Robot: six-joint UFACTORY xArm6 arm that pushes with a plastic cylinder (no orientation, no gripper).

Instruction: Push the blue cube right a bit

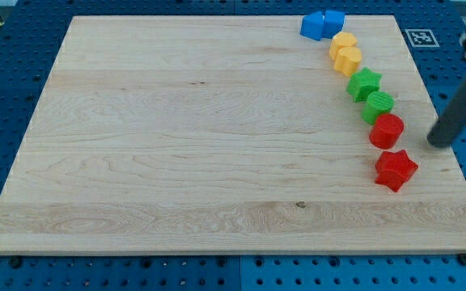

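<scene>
The blue cube (333,21) sits at the view's top right of the wooden board (176,145), touching a second blue block (313,26) on its left. Below them a curved line runs down the right side: two yellow blocks (343,42) (349,59), a green star (364,83), a green block (379,105), a red round block (387,130) and a red star (396,169). My tip (438,144) is moving near the board's right edge, right of the red round block and far below the blue cube.
A blue perforated table (6,73) surrounds the board. A black-and-white marker tag (420,37) lies off the board's top right corner.
</scene>
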